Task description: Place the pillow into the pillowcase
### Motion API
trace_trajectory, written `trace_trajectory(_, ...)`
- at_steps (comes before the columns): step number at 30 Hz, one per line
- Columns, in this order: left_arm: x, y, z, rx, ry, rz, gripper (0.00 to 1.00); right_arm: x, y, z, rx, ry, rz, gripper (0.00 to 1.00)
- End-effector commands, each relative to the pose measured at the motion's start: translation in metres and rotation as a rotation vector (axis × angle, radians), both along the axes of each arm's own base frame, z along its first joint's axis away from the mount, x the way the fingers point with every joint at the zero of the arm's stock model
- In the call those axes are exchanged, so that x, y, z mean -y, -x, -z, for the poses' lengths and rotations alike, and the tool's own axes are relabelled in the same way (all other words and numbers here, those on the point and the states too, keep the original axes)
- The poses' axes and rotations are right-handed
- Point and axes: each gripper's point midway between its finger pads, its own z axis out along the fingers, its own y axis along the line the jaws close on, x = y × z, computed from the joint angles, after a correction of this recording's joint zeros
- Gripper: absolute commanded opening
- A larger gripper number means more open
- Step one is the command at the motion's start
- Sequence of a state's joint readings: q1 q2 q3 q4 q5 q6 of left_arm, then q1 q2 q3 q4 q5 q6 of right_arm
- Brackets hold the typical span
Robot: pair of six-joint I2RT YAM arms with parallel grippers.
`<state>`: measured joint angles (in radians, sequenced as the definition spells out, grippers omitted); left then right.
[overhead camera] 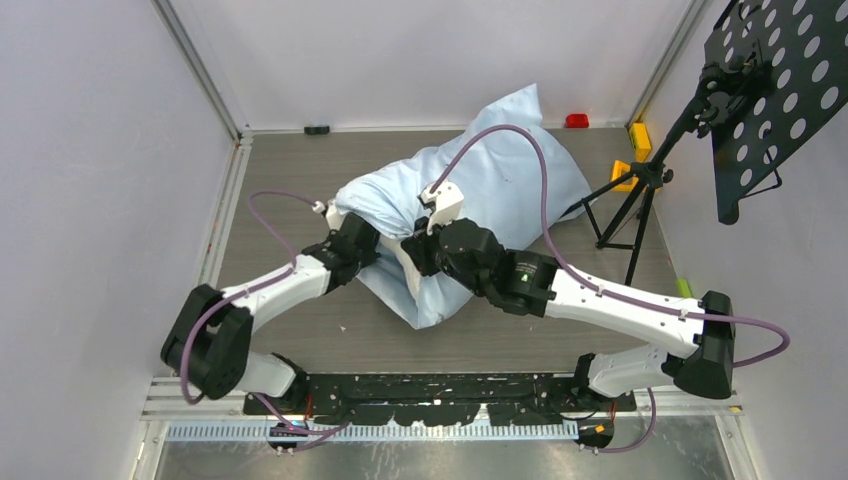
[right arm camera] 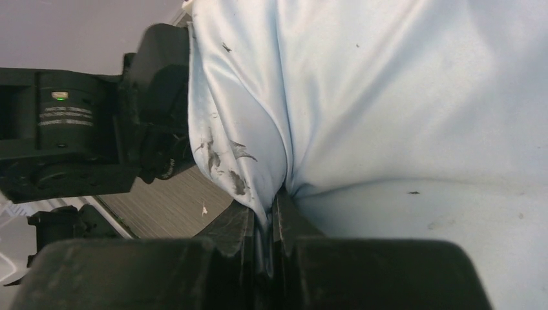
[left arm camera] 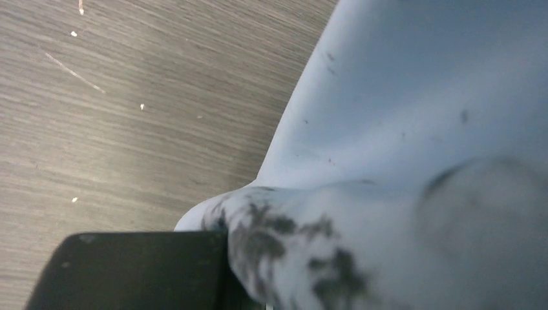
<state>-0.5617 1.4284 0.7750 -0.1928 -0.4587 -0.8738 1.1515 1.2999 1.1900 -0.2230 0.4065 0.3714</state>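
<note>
Wood tabletop (overhead camera: 300,325): L hand (overhead camera: 366,241) & R hand (right arm camera: 262,218) each pinch pillowcase (overhead camera: 500,170), pillow partly visible inside.

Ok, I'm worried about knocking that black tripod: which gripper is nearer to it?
Right. The right gripper pinches the pillowcase left of the tripod; the left gripper is at its left edge, farther away.

Robot lab — walled table (overhead camera: 300,180), tripod (overhead camera: 630,205)
</note>
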Motion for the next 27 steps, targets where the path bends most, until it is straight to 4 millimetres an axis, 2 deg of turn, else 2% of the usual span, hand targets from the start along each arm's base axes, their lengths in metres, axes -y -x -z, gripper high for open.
trace_trajectory(1, 0.004, 0.012, -0.031, 0.076, 0.094, 0.064, 0.00, -0.008, 0.017, -0.045, 0.048, -0.181, -0.042, 0.00)
trace_trajectory(6, 0.017, 0.034, -0.059, 0.151, 0.238, 0.164, 0.00, -0.007, 0.007, 0.000, 0.024, -0.084, 0.019, 0.00)
trace_trajectory(9, 0.016, 0.049, -0.058, 0.124, 0.260, 0.184, 0.00, -0.011, 0.003, 0.018, 0.004, -0.058, 0.042, 0.00)
trace_trajectory(15, 0.025, 0.078, -0.040, 0.053, 0.366, 0.233, 0.00, -0.012, -0.018, 0.051, -0.015, 0.048, 0.166, 0.00)
trace_trajectory(19, 0.016, 0.094, -0.025, 0.015, 0.368, 0.207, 0.00, -0.014, -0.028, 0.070, -0.024, 0.109, 0.212, 0.00)
trace_trajectory(23, 0.006, 0.106, -0.010, -0.023, 0.343, 0.191, 0.00, -0.016, -0.034, 0.078, -0.048, 0.098, 0.225, 0.00)
trace_trajectory(27, 0.002, 0.112, -0.004, -0.045, 0.338, 0.175, 0.00, -0.019, -0.037, 0.078, -0.061, 0.075, 0.224, 0.00)
